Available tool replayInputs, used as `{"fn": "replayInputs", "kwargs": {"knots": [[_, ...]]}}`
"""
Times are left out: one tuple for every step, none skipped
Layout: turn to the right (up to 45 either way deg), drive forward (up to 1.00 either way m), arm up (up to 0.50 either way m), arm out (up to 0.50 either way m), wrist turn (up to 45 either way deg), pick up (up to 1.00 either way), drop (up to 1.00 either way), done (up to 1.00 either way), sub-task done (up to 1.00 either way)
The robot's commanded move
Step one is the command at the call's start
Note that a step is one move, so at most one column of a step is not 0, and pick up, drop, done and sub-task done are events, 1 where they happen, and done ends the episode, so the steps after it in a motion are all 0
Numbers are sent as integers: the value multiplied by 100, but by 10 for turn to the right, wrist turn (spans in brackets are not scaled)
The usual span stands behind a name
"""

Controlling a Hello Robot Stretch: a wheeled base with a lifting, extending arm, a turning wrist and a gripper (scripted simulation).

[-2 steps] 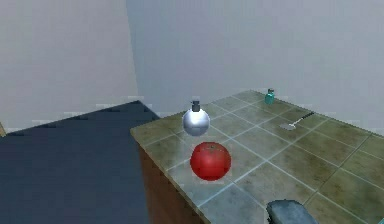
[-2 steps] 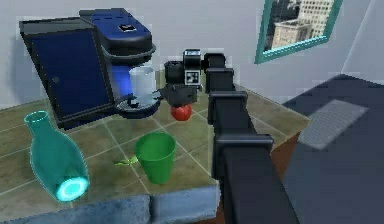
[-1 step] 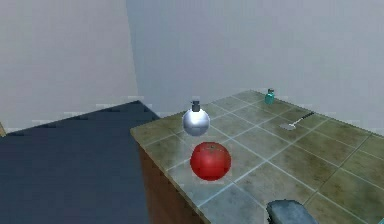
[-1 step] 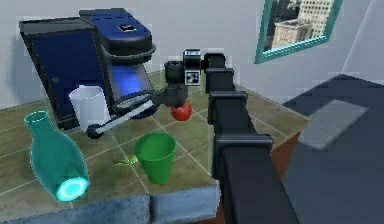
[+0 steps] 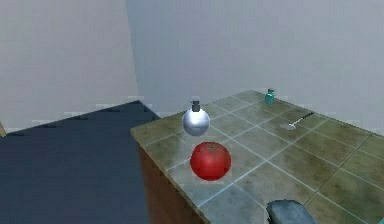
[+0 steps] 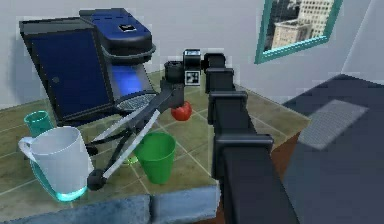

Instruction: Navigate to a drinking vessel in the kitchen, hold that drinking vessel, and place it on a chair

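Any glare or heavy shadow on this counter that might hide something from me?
Forward view: even light, a bright highlight on the silvery round thing, a softer one on the red ball, no glare on the tiled counter. Arm side view: the window is bright but washes nothing out; the white mug and green cup are plainly lit; the dark arm shows little surface detail.

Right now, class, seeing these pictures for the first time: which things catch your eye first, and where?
The bright red round thing on the tiled counter stands out in the forward view, a shiny silver ball just behind it. In the arm side view, the dark arm reaches over the counter, with a white mug and a green cup at its left, before a big dark coffee machine.
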Motion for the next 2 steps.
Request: {"fn": "replayInputs", "kwargs": {"knots": [[0,0,0,0,-60,0,0,0,0],[0,0,0,-30,0,0,0,0,0]]}}
